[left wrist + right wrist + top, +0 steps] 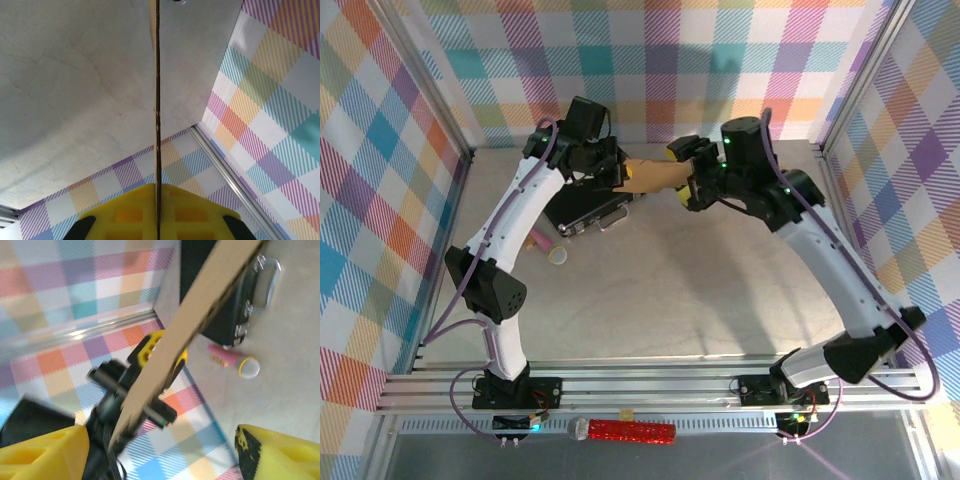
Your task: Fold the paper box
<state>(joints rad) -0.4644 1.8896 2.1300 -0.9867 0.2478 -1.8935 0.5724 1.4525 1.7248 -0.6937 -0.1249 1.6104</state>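
Note:
The paper box (655, 176) is a flat brown cardboard sheet held in the air above the table, between the two arms. My left gripper (612, 170) is shut on its left end. In the left wrist view the sheet (157, 100) runs edge-on as a thin dark line, pinched between the yellow pads (125, 215) of that gripper (158, 212). My right gripper (688, 165) stands open at the sheet's right end. In the right wrist view the cardboard (200, 315) crosses diagonally, and its near end hangs free between the yellow fingers (42, 452) of the right gripper (160, 455).
A black hard case (585, 212) with a metal handle lies under the left gripper. A pink microphone (548, 243) lies just in front of it. A red glitter microphone (620, 431) rests below the rail at the near edge. Checked walls and metal posts enclose the table.

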